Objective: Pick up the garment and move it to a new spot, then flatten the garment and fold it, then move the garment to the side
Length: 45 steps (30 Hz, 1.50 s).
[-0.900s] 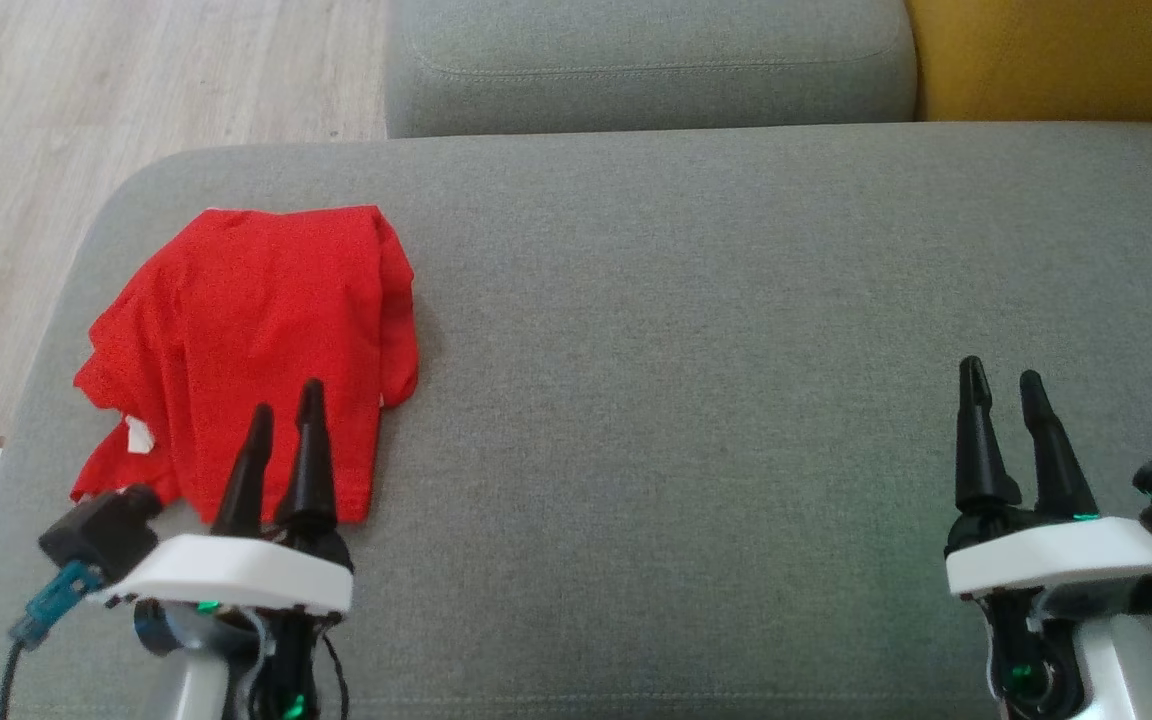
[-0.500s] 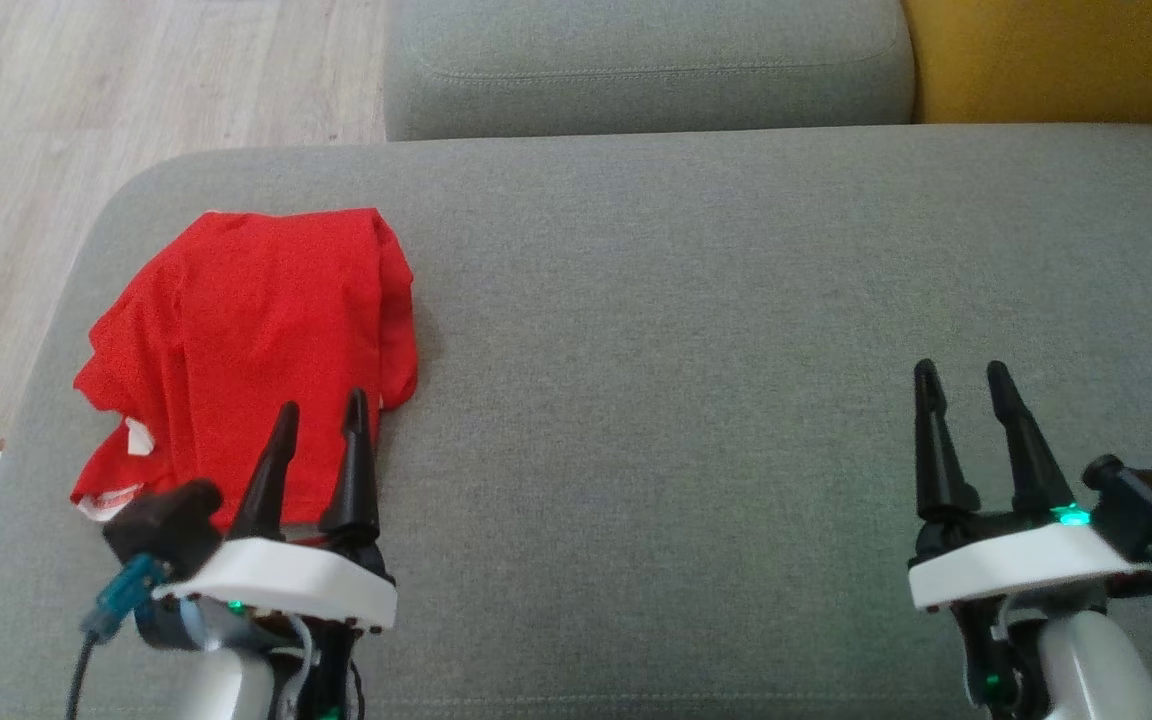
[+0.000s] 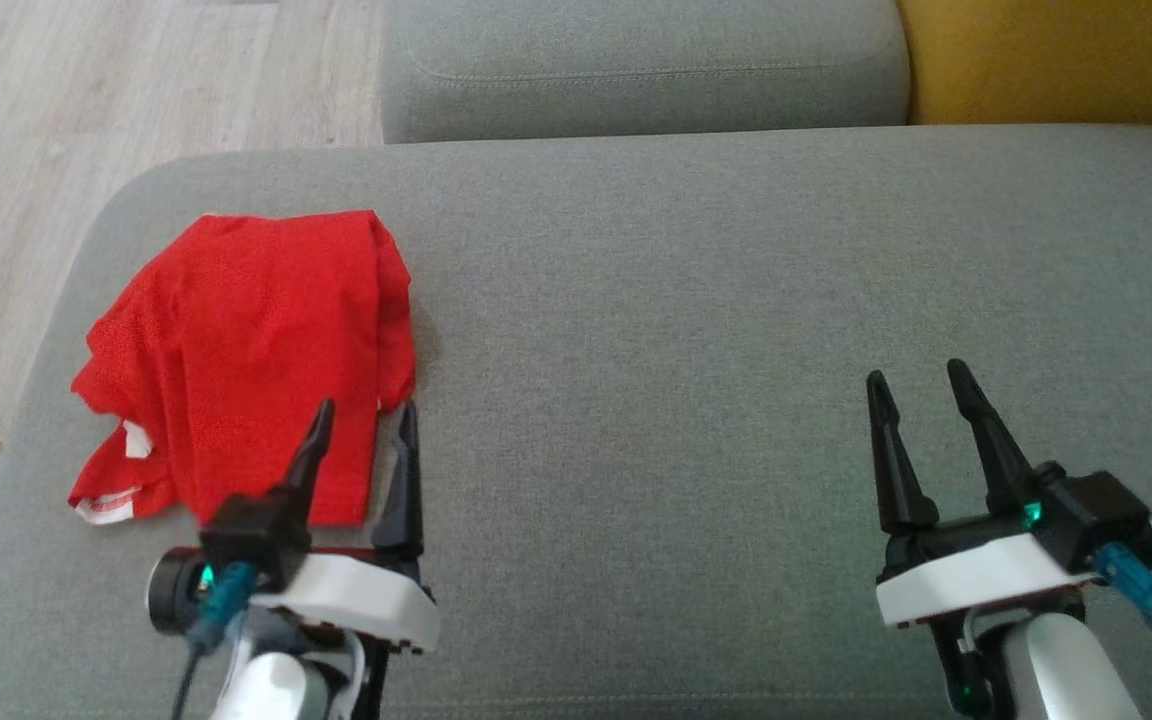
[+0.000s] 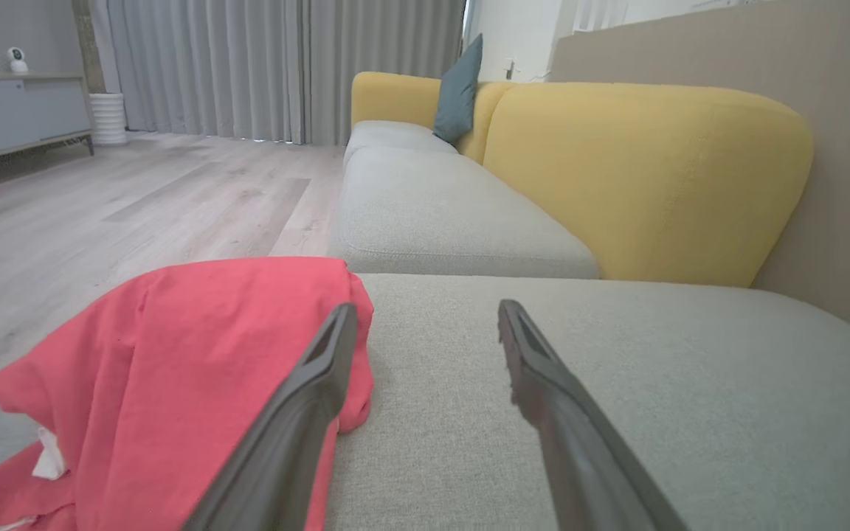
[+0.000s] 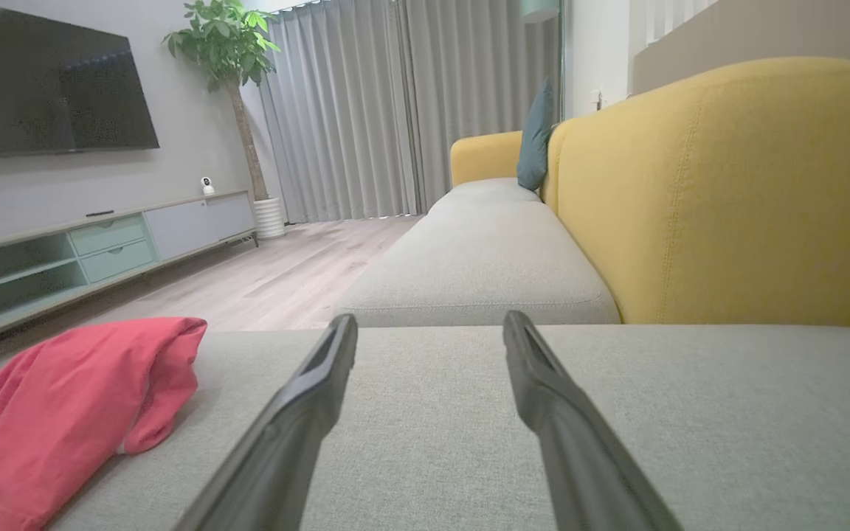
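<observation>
Both hands open and empty above the grey sofa seat (image 3: 696, 300).
The left hand (image 3: 366, 410) has its fingers spread, one over the near right edge of the red garment (image 3: 236, 340), the other over bare cushion; contact cannot be judged. The right hand (image 3: 916, 372), fingers likewise apart, stands well to the right. The garment lies crumpled at the seat's left end.

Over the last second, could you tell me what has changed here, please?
Both claws slid inward, fingers still wide open: the left claw now sits above the right edge of the red garment, the right claw above the cushion. Nothing was grasped; the garment lies unmoved.
</observation>
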### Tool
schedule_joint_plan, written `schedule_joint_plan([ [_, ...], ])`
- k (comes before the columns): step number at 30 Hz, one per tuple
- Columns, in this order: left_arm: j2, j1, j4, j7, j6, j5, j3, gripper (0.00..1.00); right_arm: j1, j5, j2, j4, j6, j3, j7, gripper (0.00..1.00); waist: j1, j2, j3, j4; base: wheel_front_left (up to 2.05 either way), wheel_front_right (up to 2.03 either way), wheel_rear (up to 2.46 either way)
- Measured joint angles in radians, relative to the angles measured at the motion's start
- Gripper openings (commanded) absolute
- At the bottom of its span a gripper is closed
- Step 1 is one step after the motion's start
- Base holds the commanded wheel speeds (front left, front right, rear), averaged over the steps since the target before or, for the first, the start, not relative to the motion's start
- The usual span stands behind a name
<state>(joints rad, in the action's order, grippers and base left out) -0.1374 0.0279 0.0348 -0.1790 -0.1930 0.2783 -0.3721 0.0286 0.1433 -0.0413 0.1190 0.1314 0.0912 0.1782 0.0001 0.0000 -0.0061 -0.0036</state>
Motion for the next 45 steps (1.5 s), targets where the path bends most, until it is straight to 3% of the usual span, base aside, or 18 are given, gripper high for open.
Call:
schedule_joint_plan([
  [12, -0.030, 0.021, -0.034, -0.033, -0.081, -0.084, -0.070, 1.00, 0.000, -0.125, -0.001, -0.025, 0.000, 0.019, 0.033, 1.00, 0.0000, 0.0000, -0.002, 0.003, 0.00, 0.00, 0.00],
  [17, -0.013, 0.016, -0.037, -0.047, -0.086, -0.084, -0.057, 1.00, 0.000, -0.075, -0.001, -0.011, 0.000, 0.021, 0.044, 1.00, 0.0000, 0.0000, -0.005, 0.008, 0.00, 0.00, 0.00],
  [23, 0.038, -0.016, -0.040, -0.063, -0.039, -0.084, 0.005, 1.00, -0.002, 0.008, -0.002, 0.057, 0.000, 0.028, 0.063, 1.00, 0.0000, 0.0000, -0.013, 0.012, 0.00, 0.00, 0.00],
  [32, 0.067, -0.046, 0.035, -0.070, 0.036, -0.144, 0.050, 1.00, -0.001, 0.110, -0.002, 0.170, 0.000, 0.052, 0.072, 1.00, 0.0000, 0.0000, -0.021, 0.007, 0.00, 0.00, 0.00],
  [45, 0.081, -0.046, 0.047, -0.070, 0.070, -0.154, 0.081, 1.00, 0.001, 0.139, -0.002, 0.181, 0.000, 0.050, 0.072, 1.00, -0.0001, 0.0000, -0.024, 0.009, 0.00, 0.00, 0.00],
])
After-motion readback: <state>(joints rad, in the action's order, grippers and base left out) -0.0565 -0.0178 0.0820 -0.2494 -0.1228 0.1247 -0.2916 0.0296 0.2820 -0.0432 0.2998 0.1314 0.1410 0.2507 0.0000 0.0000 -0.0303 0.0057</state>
